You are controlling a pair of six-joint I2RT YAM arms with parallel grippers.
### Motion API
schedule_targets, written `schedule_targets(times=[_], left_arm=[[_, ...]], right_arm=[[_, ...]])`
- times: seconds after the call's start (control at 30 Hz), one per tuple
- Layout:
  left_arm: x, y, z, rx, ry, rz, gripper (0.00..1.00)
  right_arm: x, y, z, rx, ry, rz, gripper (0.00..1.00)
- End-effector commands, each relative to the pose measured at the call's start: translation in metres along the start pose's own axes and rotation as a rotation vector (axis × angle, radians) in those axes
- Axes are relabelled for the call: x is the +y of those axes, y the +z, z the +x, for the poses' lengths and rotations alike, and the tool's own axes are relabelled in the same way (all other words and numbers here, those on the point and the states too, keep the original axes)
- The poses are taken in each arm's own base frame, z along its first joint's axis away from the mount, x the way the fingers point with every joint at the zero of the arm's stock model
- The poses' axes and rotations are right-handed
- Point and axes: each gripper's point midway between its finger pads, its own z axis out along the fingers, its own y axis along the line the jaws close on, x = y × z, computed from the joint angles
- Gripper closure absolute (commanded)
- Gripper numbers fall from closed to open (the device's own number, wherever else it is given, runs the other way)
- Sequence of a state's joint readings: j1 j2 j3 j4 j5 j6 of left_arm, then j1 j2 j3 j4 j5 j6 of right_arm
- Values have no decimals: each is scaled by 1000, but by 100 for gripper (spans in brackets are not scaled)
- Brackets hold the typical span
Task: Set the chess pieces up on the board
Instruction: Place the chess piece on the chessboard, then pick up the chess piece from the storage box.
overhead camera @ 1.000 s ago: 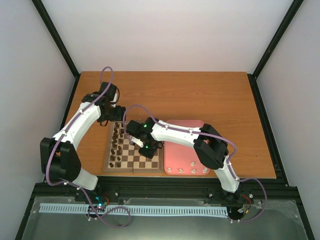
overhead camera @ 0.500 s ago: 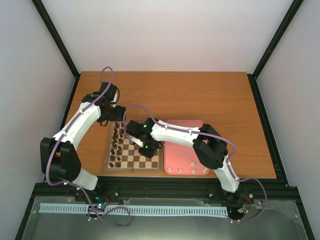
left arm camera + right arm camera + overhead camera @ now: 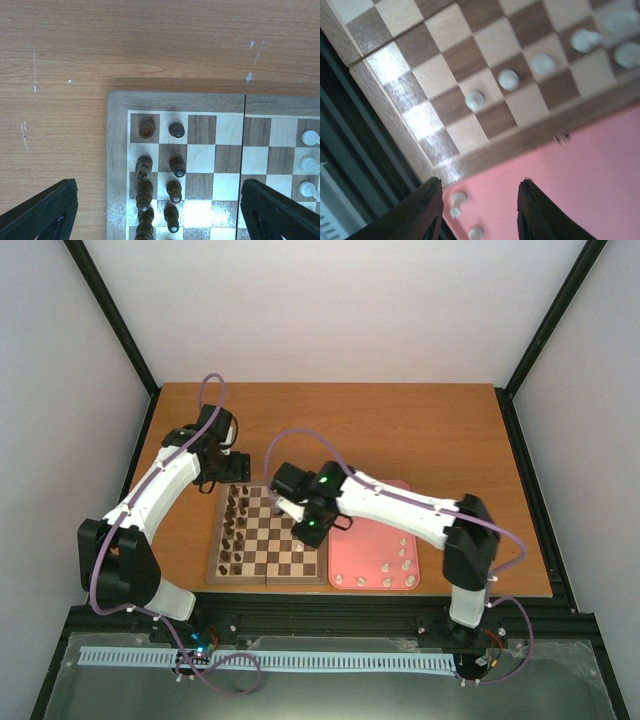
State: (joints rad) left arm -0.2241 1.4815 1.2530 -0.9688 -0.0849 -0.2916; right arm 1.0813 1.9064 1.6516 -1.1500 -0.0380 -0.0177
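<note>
Cream chess pieces (image 3: pixel 508 79) stand on the chessboard (image 3: pixel 400 115) along its tray-side files; others wait in the pink tray (image 3: pixel 580 175). The right tool (image 3: pixel 480 181) hangs parted and empty above that edge, likely bound for another. The left tool (image 3: pixel 160 190) gapes wide, empty.

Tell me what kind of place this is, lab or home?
Likely a lab test cell: plain white panel walls in a black frame, left arm and right arm mounted at the near edge of a wooden table carrying a board and pink tray.
</note>
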Motion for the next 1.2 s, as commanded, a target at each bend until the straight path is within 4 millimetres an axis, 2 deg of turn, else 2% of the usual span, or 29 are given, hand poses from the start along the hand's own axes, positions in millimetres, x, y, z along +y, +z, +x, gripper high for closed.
schedule_targets(times=[0.0,0.1,0.17,0.23,0.3,0.43,0.57,0.87,1.17], left_arm=[[3,-9,-4,-31,-8,4,0],[0,-8,-5,-27,-8,13,0],[-1,-7,-5,-26,-8,20,0],[-2,-7,-6,-23,-9,25,0],[-3,-7,-7,-24,-9,27,0],[-3,-7,-8,-24,-9,25,0],[-2,-5,-7,-21,-8,20,0],[-3,-1,-6,-6,-8,22,0],[-3,0,-5,-4,-7,20,0]], right_arm=[[-37,-28,39,9,153,47,58],[-80,-24,74,26,348,79,50],[-114,-17,104,50,502,98,50],[-134,-6,131,93,606,114,51],[-144,6,152,137,661,114,54],[-145,23,173,169,741,71,64],[-142,34,190,208,796,55,65],[-139,44,202,238,832,58,64],[-139,48,208,257,849,58,78]])
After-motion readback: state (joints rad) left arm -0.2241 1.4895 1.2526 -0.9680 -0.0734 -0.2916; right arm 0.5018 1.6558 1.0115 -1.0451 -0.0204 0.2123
